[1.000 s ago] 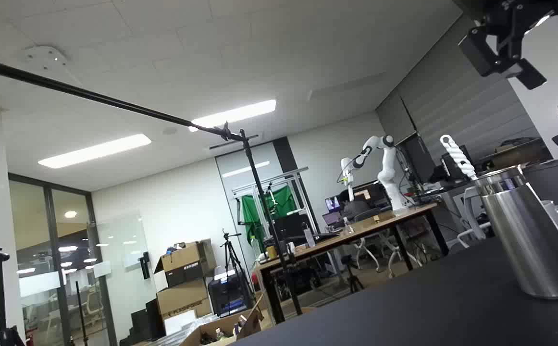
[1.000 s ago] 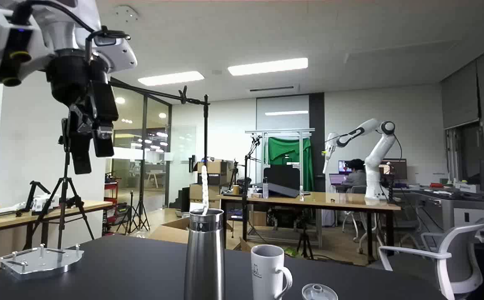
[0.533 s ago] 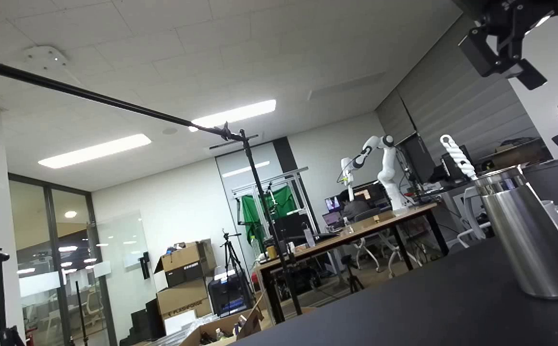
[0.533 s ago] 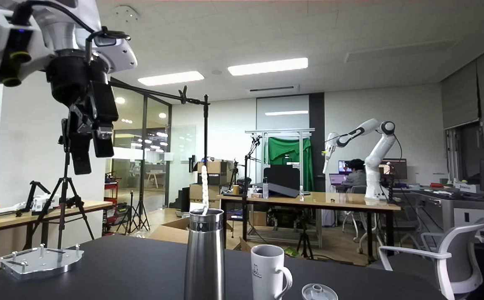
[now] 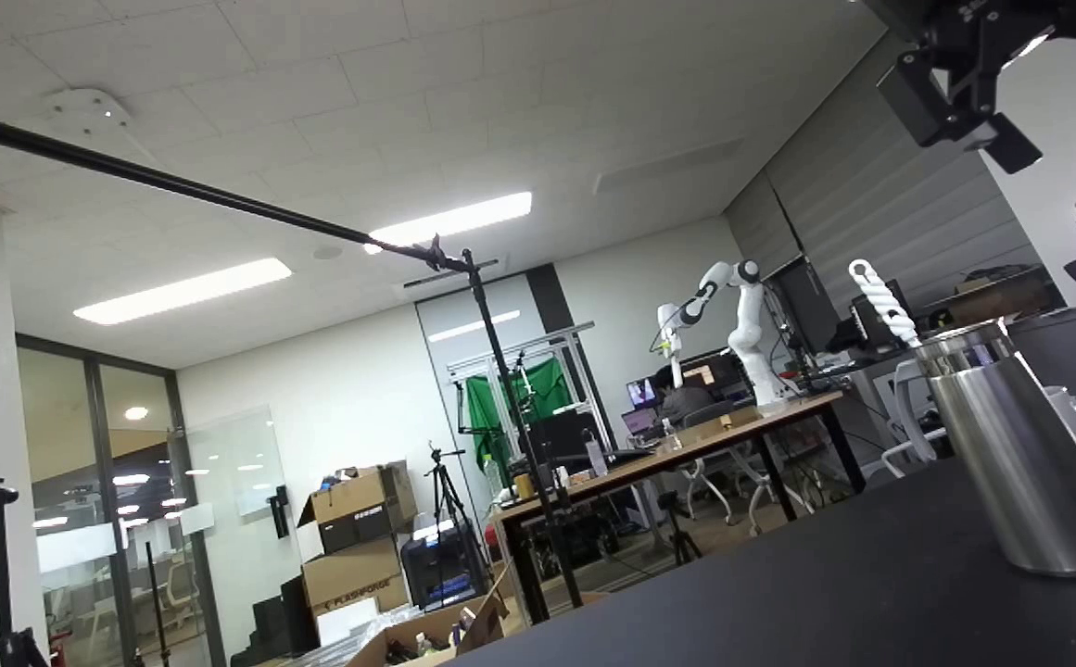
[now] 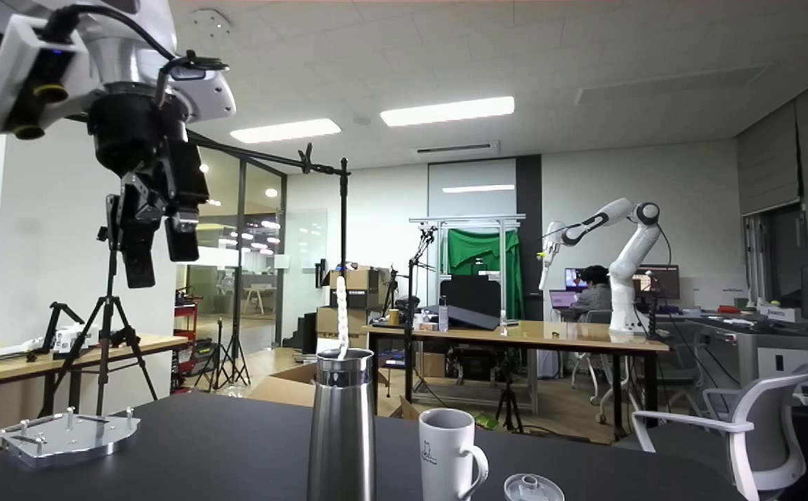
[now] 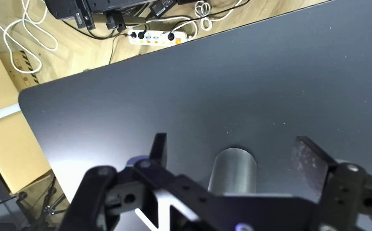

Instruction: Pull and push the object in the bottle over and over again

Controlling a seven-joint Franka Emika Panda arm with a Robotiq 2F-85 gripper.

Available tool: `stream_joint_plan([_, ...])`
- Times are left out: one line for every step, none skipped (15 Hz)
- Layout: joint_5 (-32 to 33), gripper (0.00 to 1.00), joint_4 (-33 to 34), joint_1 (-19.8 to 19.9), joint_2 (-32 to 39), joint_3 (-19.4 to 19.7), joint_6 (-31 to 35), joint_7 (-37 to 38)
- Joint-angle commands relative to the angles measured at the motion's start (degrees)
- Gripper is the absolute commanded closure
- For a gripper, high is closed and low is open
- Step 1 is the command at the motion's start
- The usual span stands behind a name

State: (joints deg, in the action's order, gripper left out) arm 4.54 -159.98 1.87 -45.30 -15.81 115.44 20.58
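Gaping wide, the hand hovers; both exterior views alone show the white stick in the bottle.

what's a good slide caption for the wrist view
Open gripper above a dark table, the metal bottle partly hidden behind its mechanism.

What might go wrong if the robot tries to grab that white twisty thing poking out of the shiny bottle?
1. The shiny bottle is tall and I see nothing holding it, so a sideways bump might tip it.
2. The white twisty thing is thin, and the gripper is open and away from it, so it might miss or slip.
3. The white mug stands near, so a falling bottle might hit it.
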Motion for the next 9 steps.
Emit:
stream_joint_plan([1.07,0.00,3.76,-1.47,5.88,5.02,2.90,-7.98])
stream_joint_plan([1.42,0.00,4.66,-1.59,7.40,6.16,4.27,-10.90])
stream_joint_plan([1.43,0.00,5.93,-1.71,9.48,7.59,5.36,-14.06])
stream_joint_plan([1.20,0.00,7.11,-1.95,11.29,8.90,6.14,-16.96])
stream_joint_plan([0.97,0.00,8.80,-2.20,13.67,10.33,6.53,-20.14])
stream_joint_plan([0.83,0.00,10.36,-2.37,15.64,11.33,6.54,-22.52])
stream_joint_plan([1.00,0.00,12.43,-2.43,18.03,12.16,5.85,-24.78])
stream_joint_plan([1.42,0.00,14.62,-2.38,20.34,12.65,4.54,-26.55])
stream_joint_plan([1.80,0.00,17.00,-2.13,22.65,12.96,2.89,-27.55])
